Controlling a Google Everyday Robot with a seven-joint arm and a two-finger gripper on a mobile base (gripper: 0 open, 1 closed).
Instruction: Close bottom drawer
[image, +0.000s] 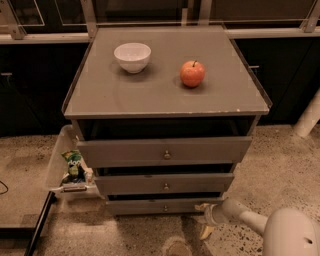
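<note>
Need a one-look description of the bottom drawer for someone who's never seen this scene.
Find the grey cabinet carrying a white bowl and an apple. The bottom drawer is the lowest of the three in its front. It has the slimmest panel of the three and a small round knob, and the gripper sits by its right end.

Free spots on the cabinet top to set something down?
The grey cabinet top is bare along its front edge, ahead of the white ceramic bowl and red apple, and between those two. Down low it's crowded: the end effector sits at the right end of the slim grey bottom drawer.
</note>
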